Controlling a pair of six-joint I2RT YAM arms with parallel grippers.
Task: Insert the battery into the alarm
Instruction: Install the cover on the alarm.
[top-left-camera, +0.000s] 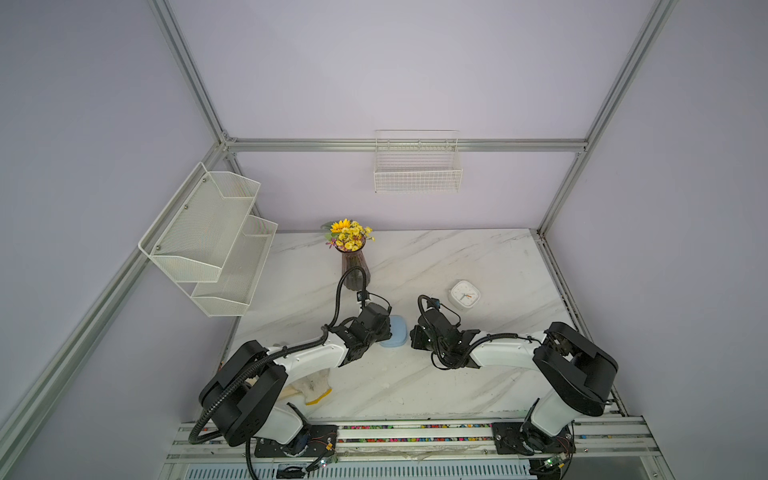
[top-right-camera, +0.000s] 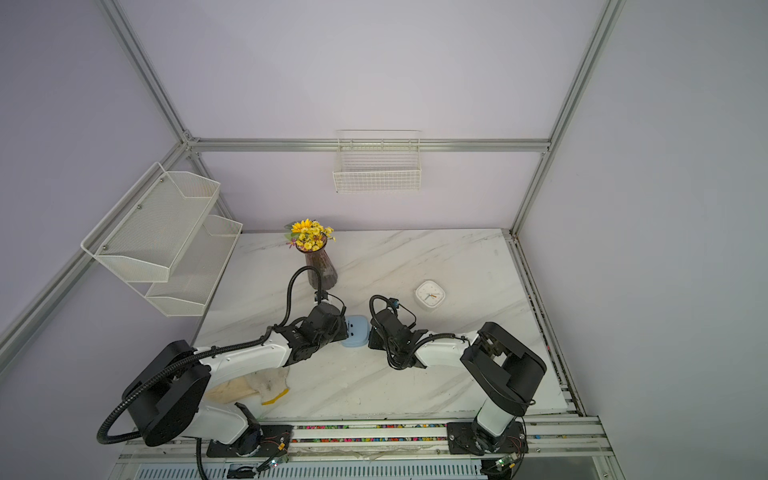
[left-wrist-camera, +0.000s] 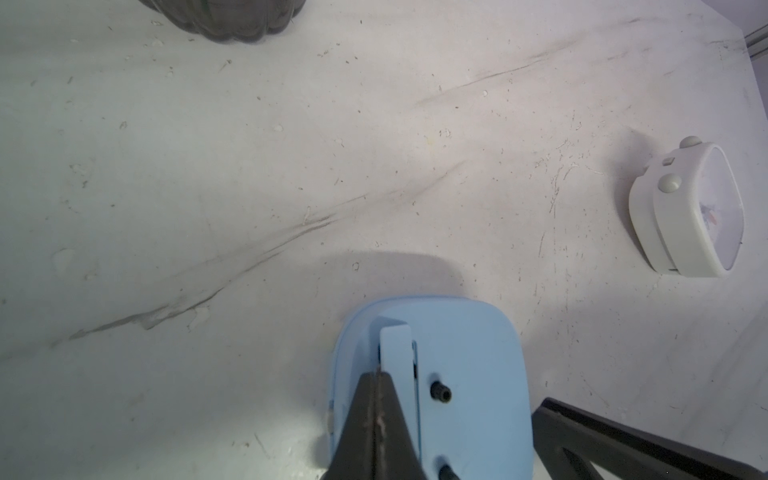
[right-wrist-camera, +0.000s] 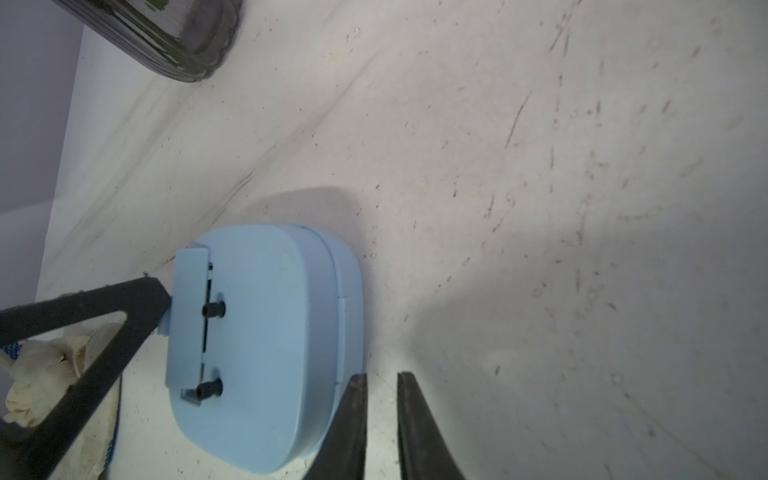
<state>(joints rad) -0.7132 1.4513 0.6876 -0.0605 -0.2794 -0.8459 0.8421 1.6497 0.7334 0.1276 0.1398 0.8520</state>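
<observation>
Marble-look tabletop (top-left-camera: 415, 374) carries a dark ribbed glass vase (top-left-camera: 355, 270) of yellow artificial flowers (top-left-camera: 349, 235) near the back edge, with a white square clock (top-left-camera: 464, 295) lying face up well to its right. A cream work glove (top-left-camera: 311, 386) with a yellow cuff lies near the front left. A white two-tier mesh shelf (top-left-camera: 208, 237) hangs on the left wall, a white wire basket (top-left-camera: 417, 174) on the back rail.

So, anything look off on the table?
Yes. The light-blue plastic alarm clock lies face down with its rectangular battery cover lifted askew off the back, the shut left gripper at its edge. A crumpled white work glove lies under that arm.
</observation>
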